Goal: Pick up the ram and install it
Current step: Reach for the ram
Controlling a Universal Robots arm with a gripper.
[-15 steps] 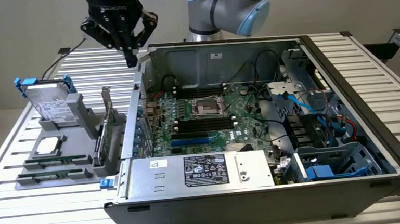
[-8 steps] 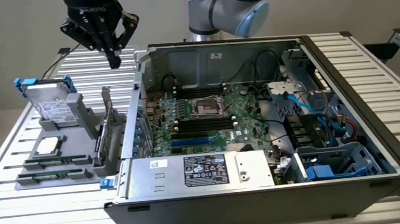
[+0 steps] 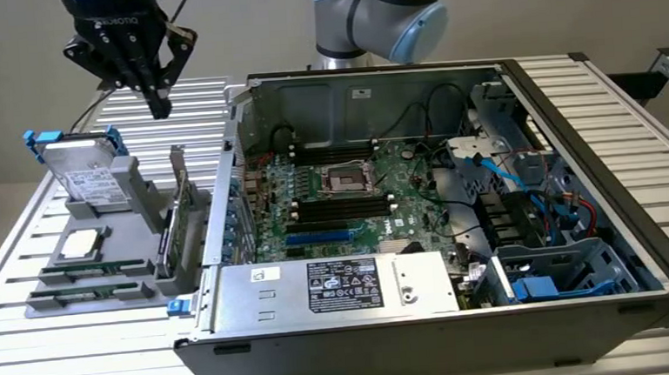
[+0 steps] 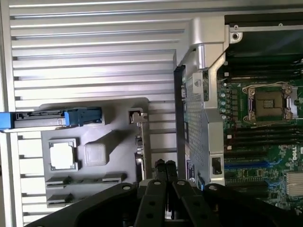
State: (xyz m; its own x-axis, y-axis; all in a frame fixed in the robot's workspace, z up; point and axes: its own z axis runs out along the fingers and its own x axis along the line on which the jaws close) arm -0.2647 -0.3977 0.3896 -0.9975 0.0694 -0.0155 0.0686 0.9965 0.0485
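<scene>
1. Step in hand, as I read it: the approach before the pick. The end effector (image 3: 161, 106) hangs high over the far edge of the grey holder (image 3: 127, 219); its two black fingers are pressed together and hold nothing.
2. The ram (image 3: 91, 274) sits low in a front groove of that holder, on the table (image 3: 7, 251), to the exterior view's left of the open case (image 3: 437, 342); it is well apart from the end effector and untouched.
3. My call on the pick: the fingers need to part and line up across the stick's thin edge; it is a narrow target in a tight groove, so a skewed descent has little room; the tall expansion card (image 3: 182, 210) stands near and wants a wide berth.
4. Destination in sight: long black memory slots (image 3: 338, 207) on the green motherboard (image 3: 364, 181), flanking the square socket; whether any is filled, I cannot tell.
5. Textures now: the ram is a slim green board, flat and rigid-looking; the holder is matte moulded grey; the table is ribbed bright aluminium; the case is thin grey sheet metal with a black rim; the hard drive (image 3: 83, 172) is shiny-faced in a blue plastic frame.
</scene>
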